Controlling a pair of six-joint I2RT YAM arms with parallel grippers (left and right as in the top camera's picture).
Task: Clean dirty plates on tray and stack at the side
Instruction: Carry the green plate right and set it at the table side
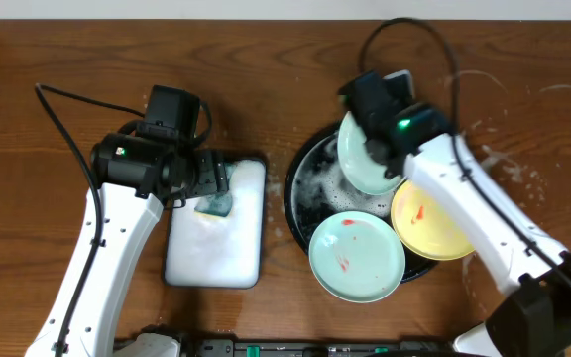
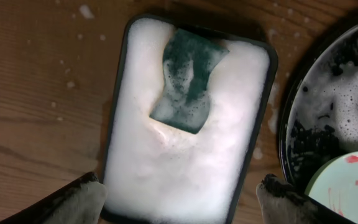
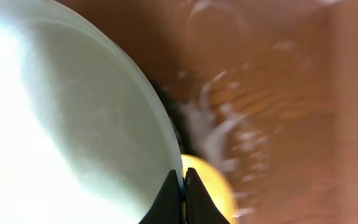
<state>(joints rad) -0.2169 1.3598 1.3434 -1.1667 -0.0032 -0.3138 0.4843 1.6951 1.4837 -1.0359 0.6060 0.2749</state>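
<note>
Item, arm pair: left arm (image 1: pixel 102 248) extends up from the near edge, left gripper (image 2: pixel 182 202) facing downward with jaws spread wide (nothing between them); right arm (image 1: pixel 484 213) slants in from the near right corner, right gripper (image 3: pixel 182 193) pinched tight on the rim of a tilted pale mint plate (image 3: pixel 73 124).
</note>
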